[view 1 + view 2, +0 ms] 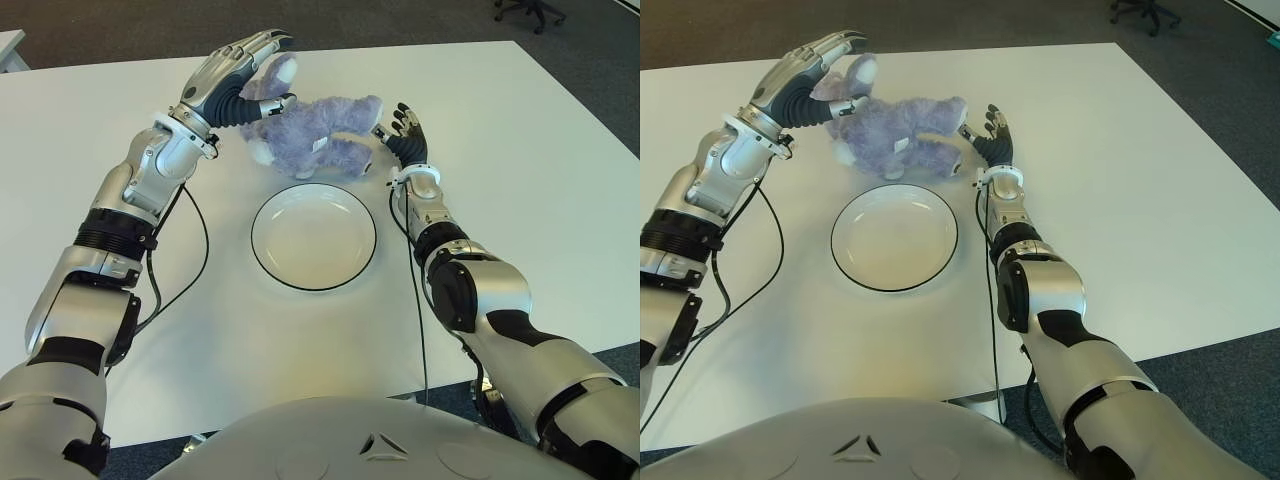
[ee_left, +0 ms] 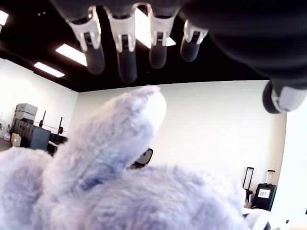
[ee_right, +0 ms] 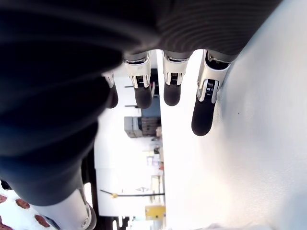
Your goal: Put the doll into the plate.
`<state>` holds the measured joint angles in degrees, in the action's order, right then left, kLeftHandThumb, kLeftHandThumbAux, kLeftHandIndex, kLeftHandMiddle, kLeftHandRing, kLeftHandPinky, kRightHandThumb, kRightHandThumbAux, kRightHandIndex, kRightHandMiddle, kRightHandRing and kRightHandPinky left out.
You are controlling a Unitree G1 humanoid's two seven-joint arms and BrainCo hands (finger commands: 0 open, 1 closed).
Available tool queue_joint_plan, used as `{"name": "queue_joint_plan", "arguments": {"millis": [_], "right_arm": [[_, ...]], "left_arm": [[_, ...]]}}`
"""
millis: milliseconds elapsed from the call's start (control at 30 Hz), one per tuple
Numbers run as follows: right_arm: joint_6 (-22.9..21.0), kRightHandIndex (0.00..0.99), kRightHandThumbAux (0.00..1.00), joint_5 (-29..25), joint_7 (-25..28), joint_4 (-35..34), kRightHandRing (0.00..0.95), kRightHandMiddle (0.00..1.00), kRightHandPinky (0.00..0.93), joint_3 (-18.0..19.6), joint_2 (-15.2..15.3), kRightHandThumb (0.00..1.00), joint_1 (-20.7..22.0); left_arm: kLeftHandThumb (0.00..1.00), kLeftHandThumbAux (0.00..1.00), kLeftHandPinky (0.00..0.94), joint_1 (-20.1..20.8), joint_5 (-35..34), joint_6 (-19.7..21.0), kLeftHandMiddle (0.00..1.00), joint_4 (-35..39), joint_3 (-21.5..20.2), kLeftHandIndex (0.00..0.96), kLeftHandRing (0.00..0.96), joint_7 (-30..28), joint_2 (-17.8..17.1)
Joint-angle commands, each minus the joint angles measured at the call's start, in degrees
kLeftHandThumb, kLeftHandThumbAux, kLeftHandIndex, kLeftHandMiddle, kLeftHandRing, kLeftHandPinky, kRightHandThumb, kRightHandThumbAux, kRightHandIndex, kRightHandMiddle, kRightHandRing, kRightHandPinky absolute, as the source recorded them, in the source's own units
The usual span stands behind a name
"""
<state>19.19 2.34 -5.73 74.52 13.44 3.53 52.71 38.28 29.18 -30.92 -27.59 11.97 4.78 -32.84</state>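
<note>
- Your purple plush doll [image 1: 315,130] lies on the white table [image 1: 520,180], just beyond the far rim of the empty white plate [image 1: 313,237].
- Your left hand [image 1: 235,75] arches over the doll's head, fingers spread, grasping nothing.
- Your right hand [image 1: 405,135] stands beside the doll's other end, fingers extended, holding nothing.

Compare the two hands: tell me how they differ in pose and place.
The left hand is raised over the doll's head end, fingers stretched above its ear; the right hand sits low beside the doll's other end, fingers pointing forward. The left hand's thumb hovers over the plush; the right hand nears it. Both are open, holding nothing, beyond the plate.
</note>
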Motion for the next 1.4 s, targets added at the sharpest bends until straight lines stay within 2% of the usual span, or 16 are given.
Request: {"name": "queue_joint_plan", "arguments": {"millis": [33, 233, 400, 567, 667, 733, 767, 833, 1000, 1033, 1067, 1133, 1200, 1400], "right_arm": [[-3.4, 0.032, 0.776, 0.3, -0.3, 2.6, 0.000, 0.000, 0.000, -0.2, -0.9, 0.262, -3.2], [-3.4, 0.045, 0.784, 0.0, -0.2, 2.6, 0.000, 0.000, 0.000, 0.1, -0.8, 0.278, -3.2], [-3.4, 0.047, 0.778, -0.2, -0.1, 2.6, 0.000, 0.000, 0.000, 0.3, -0.8, 0.282, -3.2], [-3.4, 0.044, 0.775, -0.2, -0.1, 2.6, 0.000, 0.000, 0.000, 0.4, -0.8, 0.284, -3.2], [-3.3, 0.044, 0.778, -0.2, -0.2, 2.6, 0.000, 0.000, 0.000, 0.4, -0.8, 0.288, -3.2], [-3.3, 0.044, 0.776, -0.2, -0.3, 2.5, 0.000, 0.000, 0.000, 0.4, -0.8, 0.290, -3.2], [-3.3, 0.043, 0.775, -0.1, -0.3, 2.5, 0.000, 0.000, 0.000, 0.4, -0.8, 0.292, -3.2], [-3.3, 0.043, 0.774, -0.1, -0.4, 2.5, 0.000, 0.001, 0.000, 0.4, -0.8, 0.294, -3.2], [-3.3, 0.046, 0.774, -0.2, -0.4, 2.5, 0.000, 0.001, 0.000, 0.4, -0.8, 0.306, -3.2], [-3.3, 0.047, 0.774, -0.2, -0.4, 2.5, 0.000, 0.001, 0.000, 0.5, -0.7, 0.307, -3.2], [-3.3, 0.047, 0.774, -0.2, -0.4, 2.5, 0.000, 0.001, 0.000, 0.4, -0.7, 0.308, -3.3], [-3.2, 0.048, 0.777, -0.2, -0.4, 2.5, 0.000, 0.001, 0.000, 0.5, -0.7, 0.311, -3.3], [-3.2, 0.048, 0.777, -0.2, -0.3, 2.5, 0.000, 0.002, 0.000, 0.5, -0.7, 0.312, -3.3], [-3.1, 0.045, 0.776, -0.3, -0.2, 2.5, 0.000, 0.001, 0.000, 0.5, -0.7, 0.315, -3.3]], "left_arm": [[0.347, 0.268, 0.053, -0.5, 0.1, -0.1, 0.089, -1.2, -0.2, 0.000, 0.136, -0.4, 0.5], [0.337, 0.267, 0.084, 0.2, -0.3, -1.7, 0.126, -2.7, 0.1, 0.000, 0.153, -0.7, 0.8], [0.372, 0.279, 0.120, 1.2, 0.0, -1.6, 0.149, -4.3, 0.2, 0.000, 0.174, -0.5, 1.4], [0.394, 0.286, 0.024, 3.6, 0.7, -2.0, 0.158, -8.6, 0.6, 0.000, 0.171, 0.8, 2.5], [0.386, 0.286, 0.022, 4.4, 1.0, -2.2, 0.161, -10.1, 0.7, 0.000, 0.174, 1.2, 2.8], [0.383, 0.286, 0.049, 5.0, 1.2, -2.3, 0.179, -11.2, 0.9, 0.000, 0.189, 1.4, 2.9], [0.378, 0.283, 0.116, 5.3, 1.2, -2.3, 0.255, -11.7, 0.9, 0.000, 0.260, 1.5, 3.0], [0.376, 0.278, 0.168, 6.0, 1.4, -2.4, 0.289, -12.8, 1.1, 0.000, 0.300, 1.7, 3.1], [0.351, 0.270, 0.188, 7.4, 2.1, -2.9, 0.312, -15.5, 1.6, 0.000, 0.328, 2.8, 3.4], [0.350, 0.275, 0.244, 7.7, 2.3, -3.0, 0.339, -15.9, 1.7, 0.000, 0.365, 3.1, 3.4], [0.350, 0.275, 0.258, 8.1, 2.8, -3.1, 0.346, -16.6, 2.0, 0.000, 0.375, 3.5, 3.4], [0.367, 0.278, 0.368, 9.0, 3.5, -3.1, 0.397, -17.8, 2.5, 0.000, 0.432, 4.1, 3.5], [0.363, 0.271, 0.346, 9.7, 3.9, -3.1, 0.402, -18.7, 2.9, 0.000, 0.432, 4.3, 3.4], [0.375, 0.272, 0.384, 10.9, 4.3, -4.1, 0.442, -20.7, 3.8, 0.000, 0.468, 4.9, 3.3]]}}
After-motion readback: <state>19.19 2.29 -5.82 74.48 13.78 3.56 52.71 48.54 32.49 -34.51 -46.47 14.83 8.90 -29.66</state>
